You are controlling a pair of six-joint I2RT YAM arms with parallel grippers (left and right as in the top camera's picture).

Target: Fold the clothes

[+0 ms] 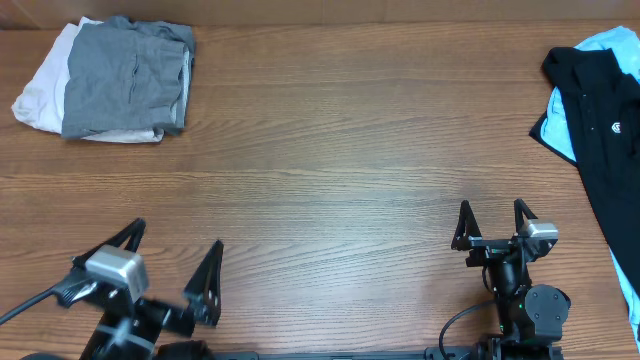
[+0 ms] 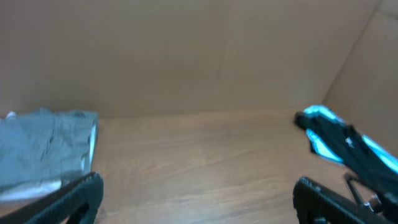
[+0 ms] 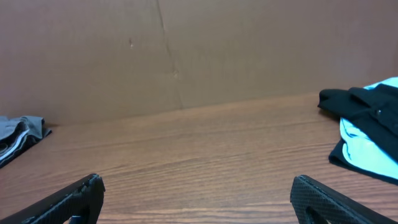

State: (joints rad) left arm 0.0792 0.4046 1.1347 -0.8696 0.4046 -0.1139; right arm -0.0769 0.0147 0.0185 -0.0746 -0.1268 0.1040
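**Operator:** Describe the work surface and its surroundings.

**Technician:** A wood-grain table (image 1: 330, 180) fills the overhead view. The wrist views show the plain brown wall (image 3: 186, 50) behind its far edge.

**Operator:** Where are the clothes?

**Technician:** The largest item is a black garment (image 1: 610, 130), which lies unfolded at the right edge of the table. It runs out of the overhead view. It rests on a light-blue garment (image 1: 612, 42) that shows at its top and left side. The overhead view resolves a small white logo (image 1: 614, 126) on the black fabric. A folded grey garment (image 1: 125, 75) lies in the far-left corner on top of a white garment (image 1: 40, 92), well apart from the black one. The left wrist view is blurred but shows both piles. The right wrist view is sharp but catches only a corner of the grey stack at its left border.

**Operator:** What is the gripper status?

**Technician:** The left gripper (image 1: 179, 233) sits at the near-left edge and is angled. Its jaws are spread wide and hold nothing. The right gripper (image 1: 490, 205) sits at the near-right edge and points at the far side. Its jaws are also spread and hold nothing. Neither gripper touches any cloth. Each wrist view shows its own dark fingers (image 3: 68, 199) only at the two lower corners, with bare table between them.
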